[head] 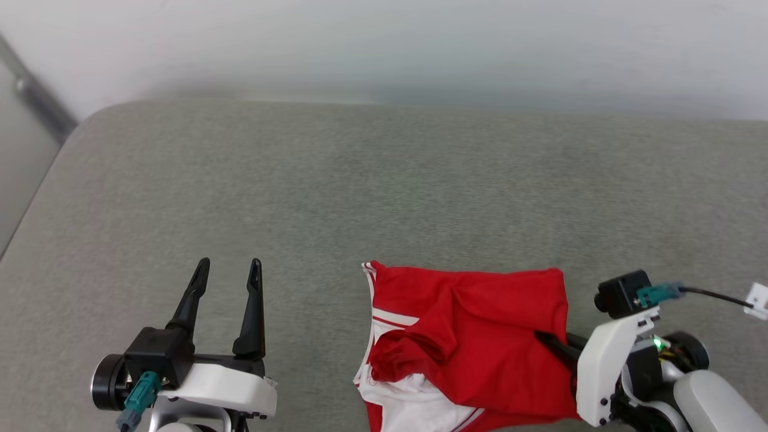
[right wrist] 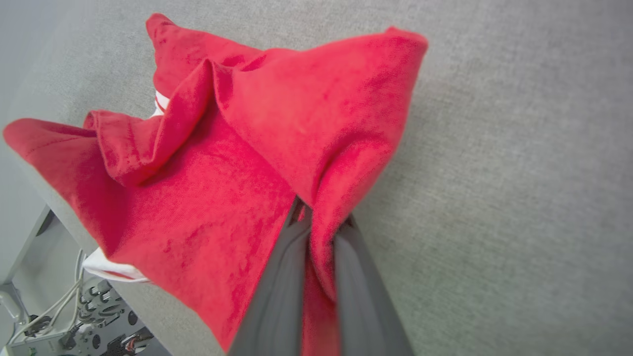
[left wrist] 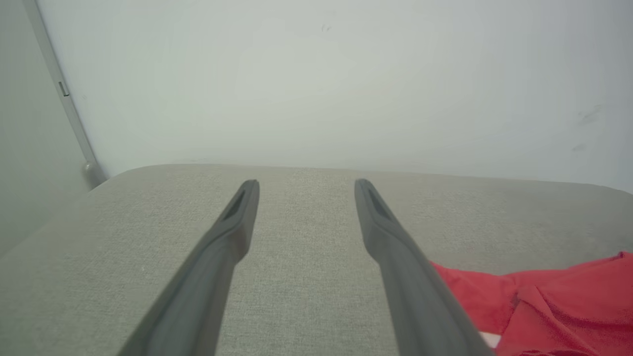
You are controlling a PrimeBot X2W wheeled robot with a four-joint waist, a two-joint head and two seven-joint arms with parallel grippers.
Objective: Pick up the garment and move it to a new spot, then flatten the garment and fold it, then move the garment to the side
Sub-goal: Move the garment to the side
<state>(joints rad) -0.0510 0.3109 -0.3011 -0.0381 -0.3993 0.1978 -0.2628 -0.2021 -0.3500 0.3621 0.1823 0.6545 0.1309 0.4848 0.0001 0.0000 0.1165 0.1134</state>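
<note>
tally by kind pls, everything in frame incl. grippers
garment: 1, red and white
grippers: 2, left gripper open, right gripper shut on the garment
grey padded surface: 1
total: 4

A grey woven upholstered surface [head: 384, 180] with a rounded far-left corner spreads wide; a plain pale wall [head: 384, 42] rises right behind its far edge; a slim grey strip [head: 42, 99] runs aslant up the wall at the left; light is soft and even.
</note>
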